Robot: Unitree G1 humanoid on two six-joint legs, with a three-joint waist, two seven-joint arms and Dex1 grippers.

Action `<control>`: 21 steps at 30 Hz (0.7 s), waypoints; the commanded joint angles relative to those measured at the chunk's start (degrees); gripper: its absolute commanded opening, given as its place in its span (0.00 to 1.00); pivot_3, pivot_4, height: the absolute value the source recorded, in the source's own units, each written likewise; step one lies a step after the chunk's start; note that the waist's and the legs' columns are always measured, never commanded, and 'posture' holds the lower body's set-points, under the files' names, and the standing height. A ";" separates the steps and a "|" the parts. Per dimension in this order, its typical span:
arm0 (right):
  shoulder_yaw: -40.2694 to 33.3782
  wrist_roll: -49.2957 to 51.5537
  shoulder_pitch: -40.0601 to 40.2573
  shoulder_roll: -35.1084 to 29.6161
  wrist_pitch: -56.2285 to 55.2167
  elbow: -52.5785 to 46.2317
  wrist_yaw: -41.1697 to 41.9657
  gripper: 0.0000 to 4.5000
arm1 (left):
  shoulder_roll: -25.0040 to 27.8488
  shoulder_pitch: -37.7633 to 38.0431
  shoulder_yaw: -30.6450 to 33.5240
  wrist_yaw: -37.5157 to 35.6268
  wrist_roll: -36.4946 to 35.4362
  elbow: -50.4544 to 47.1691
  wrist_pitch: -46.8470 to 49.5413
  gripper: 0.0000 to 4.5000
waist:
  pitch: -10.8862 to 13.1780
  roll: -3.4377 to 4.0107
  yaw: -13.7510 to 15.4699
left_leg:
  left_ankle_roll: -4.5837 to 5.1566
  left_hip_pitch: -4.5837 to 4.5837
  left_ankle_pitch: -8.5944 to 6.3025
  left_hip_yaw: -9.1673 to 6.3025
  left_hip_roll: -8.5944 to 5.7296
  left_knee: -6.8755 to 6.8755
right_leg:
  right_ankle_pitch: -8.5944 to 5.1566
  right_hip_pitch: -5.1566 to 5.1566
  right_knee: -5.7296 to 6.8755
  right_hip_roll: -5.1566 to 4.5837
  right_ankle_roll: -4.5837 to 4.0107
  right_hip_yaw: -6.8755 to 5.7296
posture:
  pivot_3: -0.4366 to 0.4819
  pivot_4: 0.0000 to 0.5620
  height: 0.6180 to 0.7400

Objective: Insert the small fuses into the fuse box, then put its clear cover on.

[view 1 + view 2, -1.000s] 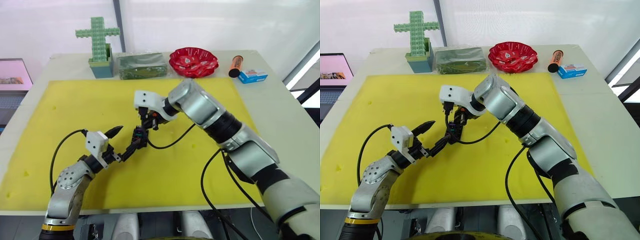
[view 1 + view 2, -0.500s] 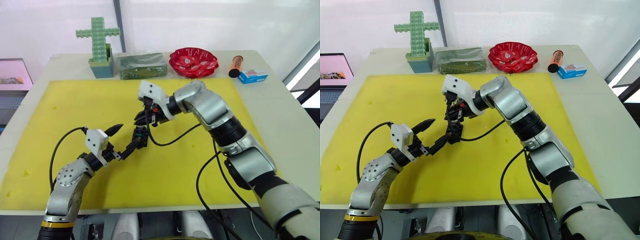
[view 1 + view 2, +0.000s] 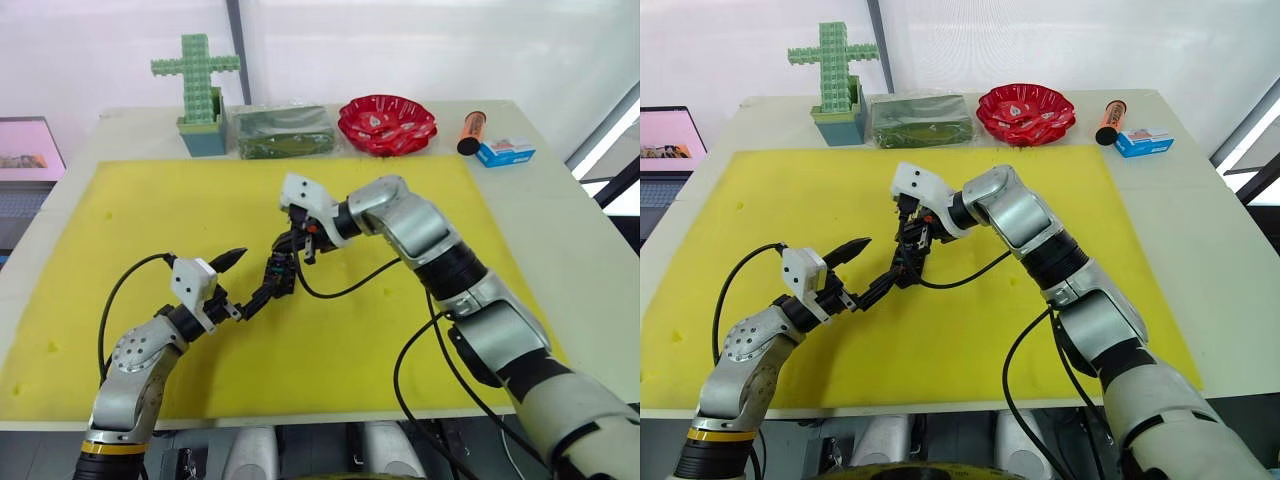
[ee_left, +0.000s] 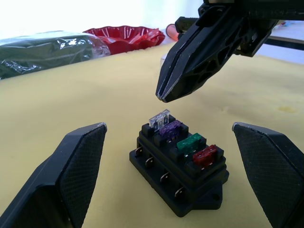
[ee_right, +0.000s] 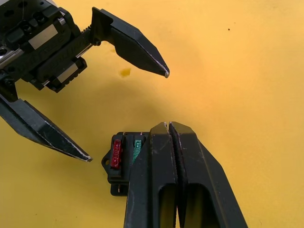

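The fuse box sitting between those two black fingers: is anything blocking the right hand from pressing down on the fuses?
Nothing visible does. The right hand hangs shut just above the pale grey fuse in the fuse box, with open air between them. The left hand is open, one finger on each side of the box.

fuse box (image 4: 178, 173) | black, flat on yellow mat | small fuses (image 4: 184, 140) seated in a row
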 commanded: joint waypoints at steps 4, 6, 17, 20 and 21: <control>-0.98 -0.08 -0.89 1.14 -0.86 1.64 -0.33 0.01 | 0.23 0.17 1.06 0.07 -0.53 -1.39 -0.34 1.00 | 0.00 0.00 0.06 | 0.00 -0.01 0.00 0.00 0.00 0.01 | 0.00 0.01 0.00 -0.01 0.00 0.00 | 0.48 0.27 1.00; -0.96 -0.30 -0.89 1.23 -1.24 2.43 -0.49 0.01 | 0.21 0.12 1.05 0.14 -0.52 -1.40 -0.30 1.00 | 0.00 0.00 0.06 | 0.00 0.00 0.00 0.00 0.00 0.01 | 0.00 0.01 0.00 -0.01 0.00 0.00 | 0.48 0.27 1.00; -2.56 0.39 -1.84 1.81 -0.75 4.63 -0.74 0.01 | 0.26 -0.04 1.15 0.37 -0.54 -1.38 -0.19 1.00 | 0.00 0.00 0.04 | 0.00 0.00 0.00 0.00 0.00 0.00 | 0.00 0.00 0.00 0.00 0.01 0.00 | 0.48 0.27 1.00; -2.53 0.13 -1.86 1.82 -0.86 5.25 -0.79 0.01 | 0.25 -0.11 1.14 0.38 -0.55 -1.36 -0.19 1.00 | 0.00 0.00 0.03 | 0.00 0.00 0.00 0.00 0.00 0.00 | 0.00 0.01 0.00 0.00 0.00 0.00 | 0.48 0.27 1.00; -2.40 0.07 -1.73 1.81 -0.71 5.43 -0.74 0.01 | 0.26 -0.12 1.14 0.38 -0.54 -1.35 -0.20 1.00 | 0.00 0.00 0.03 | 0.00 0.00 0.00 0.00 0.00 0.00 | 0.00 0.00 0.00 0.00 0.00 0.00 | 0.48 0.27 1.00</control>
